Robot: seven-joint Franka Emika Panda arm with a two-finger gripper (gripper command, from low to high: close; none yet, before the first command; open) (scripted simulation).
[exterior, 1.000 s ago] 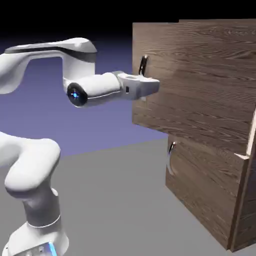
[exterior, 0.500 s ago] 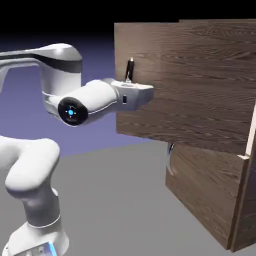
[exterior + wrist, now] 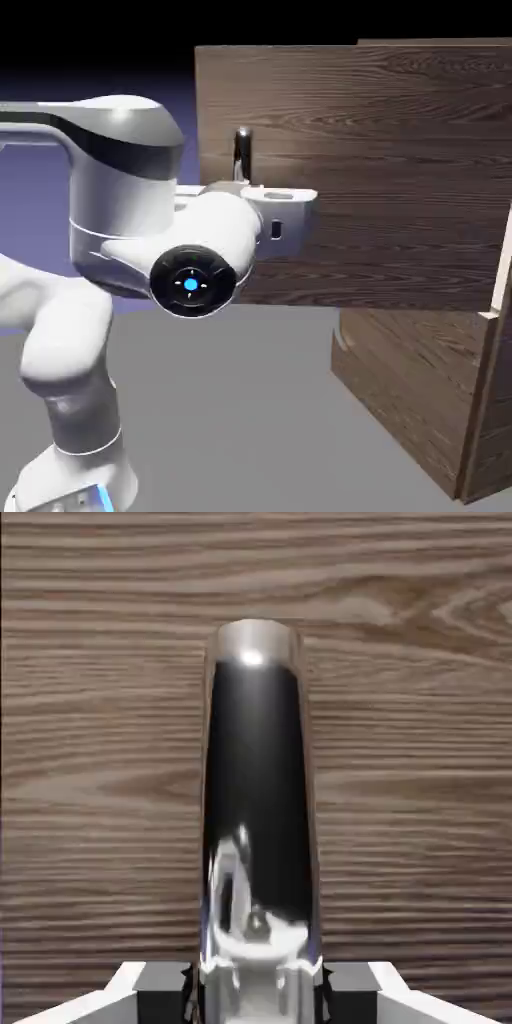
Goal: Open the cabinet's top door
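- While the top door (image 3: 350, 170) stands swung out across the frame's upper middle, the gripper (image 3: 285, 205) is clamped on its handle (image 3: 258, 812).
- Behind it, the cabinet (image 3: 440, 400) fills the right side.

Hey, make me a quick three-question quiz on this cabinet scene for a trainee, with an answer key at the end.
1. True or false: the gripper is shut on the handle of the top door.
2. Multiple choice: compared with a second ago, the top door has A) swung further out from the cabinet, B) closed, C) not moved.
3. Short answer: in the hand view, what fills the background behind the handle?

Key
1. True: the shiny bar sits between the two grey fingertips.
2. A: the door's free edge has moved toward the exterior view's left.
3. The dark wood grain of the door panel.
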